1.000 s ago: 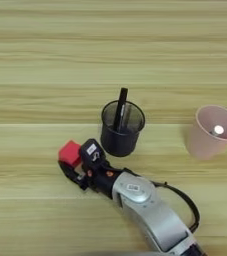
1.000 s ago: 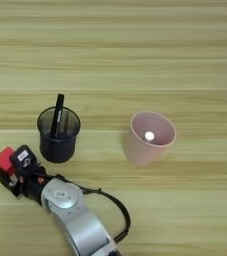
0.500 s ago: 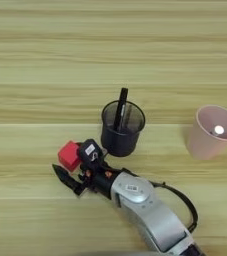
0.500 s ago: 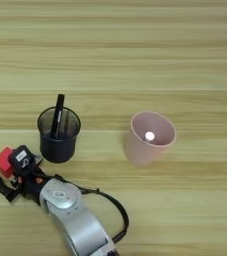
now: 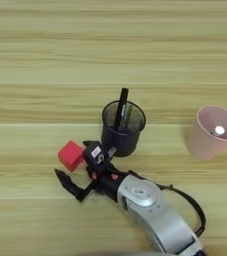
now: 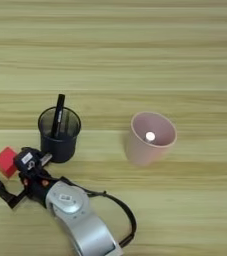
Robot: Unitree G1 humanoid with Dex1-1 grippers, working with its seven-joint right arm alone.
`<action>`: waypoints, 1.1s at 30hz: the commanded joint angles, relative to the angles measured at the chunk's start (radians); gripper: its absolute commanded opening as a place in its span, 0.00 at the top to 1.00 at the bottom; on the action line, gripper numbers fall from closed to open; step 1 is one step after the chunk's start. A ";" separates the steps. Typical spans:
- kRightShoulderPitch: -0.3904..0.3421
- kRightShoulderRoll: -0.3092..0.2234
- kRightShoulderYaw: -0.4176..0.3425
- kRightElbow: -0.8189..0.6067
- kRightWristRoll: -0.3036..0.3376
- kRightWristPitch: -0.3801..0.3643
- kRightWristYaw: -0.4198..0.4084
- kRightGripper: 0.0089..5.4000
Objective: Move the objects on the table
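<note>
A small red cube (image 5: 70, 154) lies on the wooden table (image 5: 45, 65), left of the black mesh pen cup (image 5: 122, 134). A black pen (image 5: 121, 107) stands in the cup. My right gripper (image 5: 72, 161) reaches in from the bottom right and is open. Its upper finger (image 5: 96, 153) is at the cube's right side. The lower finger (image 5: 67, 182) is spread away below the cube. The cube rests on the table in the gap between them. In the right eye view the cube (image 6: 5, 161) sits near the left edge.
A pink cup (image 6: 149, 140) with a small white ball (image 6: 150, 135) inside stands to the right of the pen cup. A black cable (image 5: 185, 200) loops beside my silver forearm (image 5: 155, 215).
The fingers were shut on the red cube about three seconds ago. They have since spread apart, the lower one swinging down and left. The cube stays where it was.
</note>
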 commanded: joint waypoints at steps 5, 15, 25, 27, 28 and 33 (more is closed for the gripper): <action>0.060 -0.054 -0.037 -0.012 -0.003 0.054 -0.009 0.01; 0.119 -0.073 -0.041 -0.108 0.044 0.124 0.019 0.01; 0.186 -0.106 -0.039 -0.238 0.083 0.199 0.031 0.01; 0.200 -0.117 -0.043 -0.264 0.088 0.208 0.031 0.01; 0.210 -0.123 -0.046 -0.280 0.090 0.212 0.031 0.01; 0.253 -0.156 -0.069 -0.341 0.077 0.210 0.017 0.01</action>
